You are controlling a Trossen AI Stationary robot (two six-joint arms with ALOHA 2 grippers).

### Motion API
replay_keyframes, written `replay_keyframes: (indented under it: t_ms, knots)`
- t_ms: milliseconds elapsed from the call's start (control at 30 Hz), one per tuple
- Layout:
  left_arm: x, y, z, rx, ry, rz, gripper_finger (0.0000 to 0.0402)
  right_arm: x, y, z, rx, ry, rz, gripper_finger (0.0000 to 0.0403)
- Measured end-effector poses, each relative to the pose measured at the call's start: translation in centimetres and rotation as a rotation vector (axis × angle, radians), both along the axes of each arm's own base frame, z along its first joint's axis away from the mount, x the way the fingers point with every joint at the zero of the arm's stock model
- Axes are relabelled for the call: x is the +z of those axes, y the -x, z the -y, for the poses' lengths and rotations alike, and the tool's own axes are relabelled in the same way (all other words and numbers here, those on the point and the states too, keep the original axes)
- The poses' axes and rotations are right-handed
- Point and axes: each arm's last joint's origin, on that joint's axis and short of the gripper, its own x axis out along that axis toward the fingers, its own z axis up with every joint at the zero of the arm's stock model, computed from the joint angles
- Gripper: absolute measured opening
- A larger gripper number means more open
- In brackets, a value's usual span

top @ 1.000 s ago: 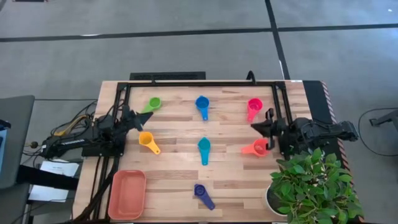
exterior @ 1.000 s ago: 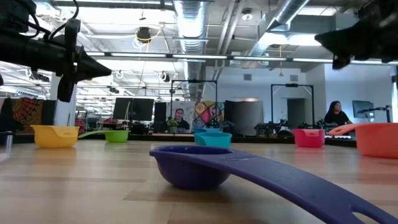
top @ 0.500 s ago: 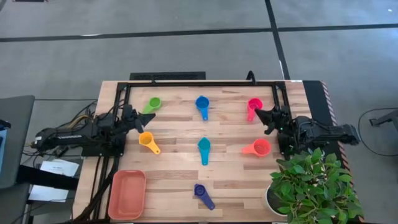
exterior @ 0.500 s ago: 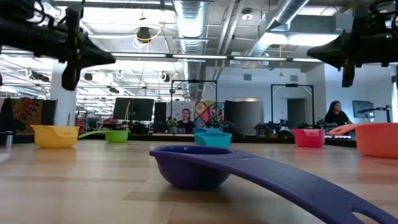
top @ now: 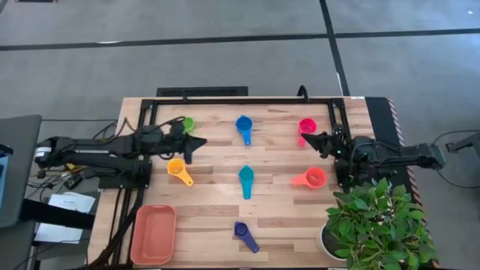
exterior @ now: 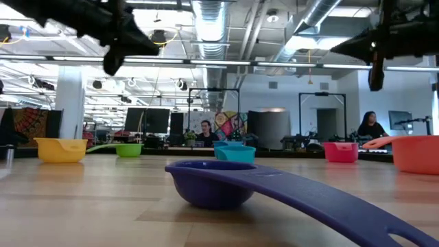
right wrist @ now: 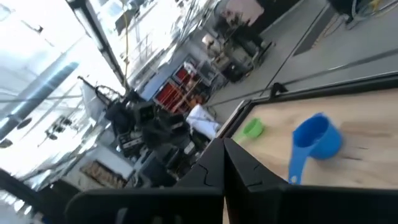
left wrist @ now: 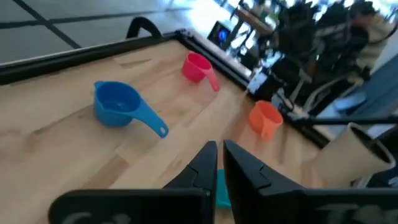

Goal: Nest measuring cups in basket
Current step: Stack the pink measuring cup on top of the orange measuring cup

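Currently at the opening step: no cup gathered. Shallow salmon-orange plastic basket sits empty at the near-left corner of the wooden tabletop. Left gripper hovers between the small green plastic measuring cup and the yellow-orange one, jaws pinched together, holding nothing. Right gripper hangs beside the pink cup, jaws likewise closed, empty. Next move, likely: spread jaws, descend onto a handle.

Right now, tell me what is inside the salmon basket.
Nothing shows inside the basket in the high view: its floor is bare and fully uncovered. All seven measuring cups lie out on the table, none nested yet.
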Motion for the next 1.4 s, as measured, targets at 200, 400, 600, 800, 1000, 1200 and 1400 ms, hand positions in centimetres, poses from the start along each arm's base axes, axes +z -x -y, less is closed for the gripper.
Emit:
replay_keyframes:
  t_ms: [200, 400, 600, 800, 1000, 1200, 1400]
  knots:
    - [0.8, -4.5, -0.4, -0.045, -0.043, -0.102, 0.0065, 2.6, -1.7, -0.9, -0.024, 0.045, -0.092, 0.001]
    - [1.0, -9.1, -0.9, -0.074, -0.019, -0.159, 0.011, 3.2, -2.5, -1.4, -0.076, 0.05, -0.278, 0.0014]
    - [0.7, -12.9, -1.1, -0.175, -0.016, -0.196, 0.0118, 3.7, -2.4, -1.1, -0.149, -0.012, -0.342, 0.0015]
    - [-0.4, -16.6, -1.3, -0.271, -0.033, -0.235, 0.0117, 5.5, -1.9, -1.0, -0.15, 0.033, -0.312, 0.0029]
    - [-2.8, -20.7, -1.5, -0.326, 0.002, -0.287, 0.0116, 6.2, -1.1, -0.7, -0.162, 0.06, -0.298, 0.0048]
    - [-3.7, -24.5, -0.7, -0.39, 0.004, -0.283, 0.0116, 6.0, -0.5, -0.6, -0.156, 0.059, -0.312, 0.0063]
    - [-4.3, -28.3, -0.3, -0.402, -0.103, -0.261, 0.0116, 5.5, -0.2, -0.6, -0.155, 0.06, -0.367, 0.0073]
